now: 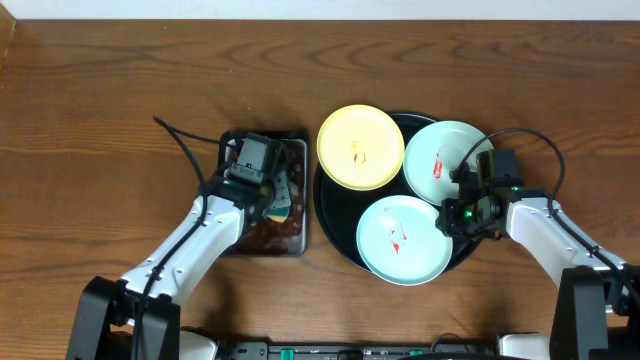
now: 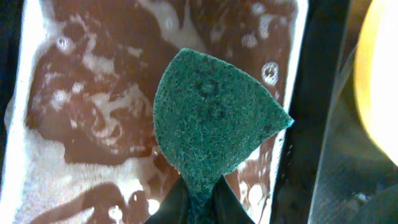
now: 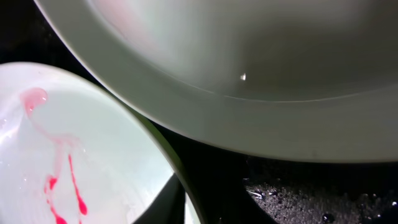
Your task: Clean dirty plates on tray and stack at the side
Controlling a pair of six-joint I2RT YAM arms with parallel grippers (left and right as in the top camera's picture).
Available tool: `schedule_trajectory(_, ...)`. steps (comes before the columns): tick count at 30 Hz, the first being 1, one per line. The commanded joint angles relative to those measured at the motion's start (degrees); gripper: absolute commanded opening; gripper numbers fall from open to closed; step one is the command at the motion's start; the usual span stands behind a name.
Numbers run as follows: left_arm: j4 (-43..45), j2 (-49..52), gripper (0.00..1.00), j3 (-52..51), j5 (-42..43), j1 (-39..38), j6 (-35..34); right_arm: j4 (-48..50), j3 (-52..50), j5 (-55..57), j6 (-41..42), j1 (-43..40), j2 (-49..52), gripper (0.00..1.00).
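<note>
Brown wooden table carries black tray beside a metal pan.

The brown wooden table carries two things, both set about midway between its far and near edges. A round black tray lies right of centre. A rectangular pan of brown liquid sits just beside the tray, toward the left edge.

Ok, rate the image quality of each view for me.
Overhead: even light, sharp. Left wrist: the sponge is crisp, the yellow plate at the right edge blown out and blurred. Right wrist: the upper plate is soft; wet glints speckle the tray.
</note>
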Motion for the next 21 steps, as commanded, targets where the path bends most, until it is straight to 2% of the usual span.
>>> schedule_trajectory(1, 2.54, -0.66, 0.07, -0.37, 0.59, 1.73, -0.50, 0.28, 0.66, -1.11, 0.07, 0.26, 0.46, 0.09)
schedule_trajectory(3, 5.14, -1.42, 0.07, -0.37, 4.39, 3.26, 0.04, 0.83, 0.66, -1.16, 0.09, 0.26, 0.46, 0.01)
schedule_trajectory(8, 11.37, -2.40, 0.07, -0.37, 14.84, 8.22, 0.13, 2.19, 0.66, -0.92, 0.07, 0.28, 0.46, 0.01)
schedule_trajectory(12, 10.58, -2.40, 0.07, -0.39, 22.67, 12.57, 1.16, 2.16, 0.66, -0.92, 0.07, 0.28, 0.46, 0.01)
schedule_trajectory(18, 10.91, -2.47, 0.07, -0.37, 37.46, 17.97, 11.89, 2.84, 0.66, -0.52, 0.04, 0.28, 0.46, 0.01)
schedule_trajectory(21, 11.21, -2.58, 0.07, -0.37, 38.95, 19.45, 14.03, 3.13, 0.66, -0.52, 0.04, 0.28, 0.46, 0.01)
